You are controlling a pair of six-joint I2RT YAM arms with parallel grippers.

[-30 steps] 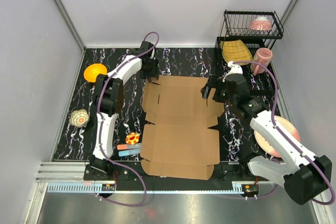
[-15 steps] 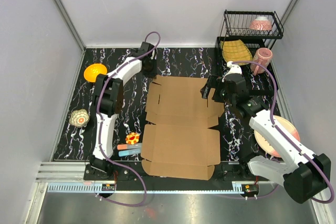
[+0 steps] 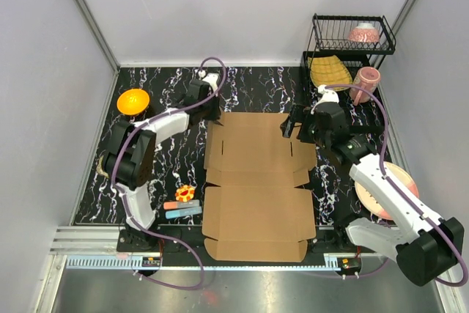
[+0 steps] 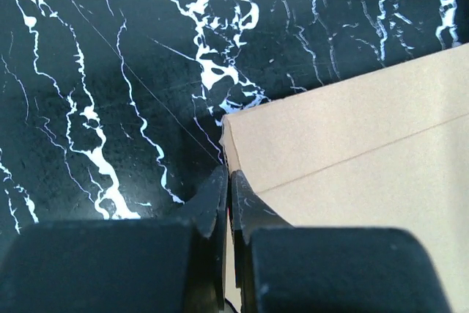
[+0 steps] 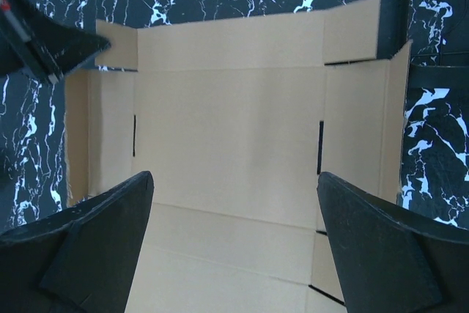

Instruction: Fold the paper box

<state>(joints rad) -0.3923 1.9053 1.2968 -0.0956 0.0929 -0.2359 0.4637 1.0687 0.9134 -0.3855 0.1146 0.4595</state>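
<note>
The paper box lies flat and unfolded in the middle of the black marbled table, a plain brown cardboard sheet with flaps and slots. My left gripper is at its far left corner. In the left wrist view that gripper is shut on the thin edge of the paper box just behind the corner. My right gripper hovers over the far right part of the sheet. Its jaws stand wide open above the paper box, holding nothing.
An orange bowl sits far left. A small toy and two markers lie left of the sheet. A wire rack at the back right holds a pink bowl; a pink cup and a plate are on the right.
The left gripper has closed on the box's far left corner. The left arm swung outward, and the sheet slid a little to the right and squared up. The right gripper stayed open.
</note>
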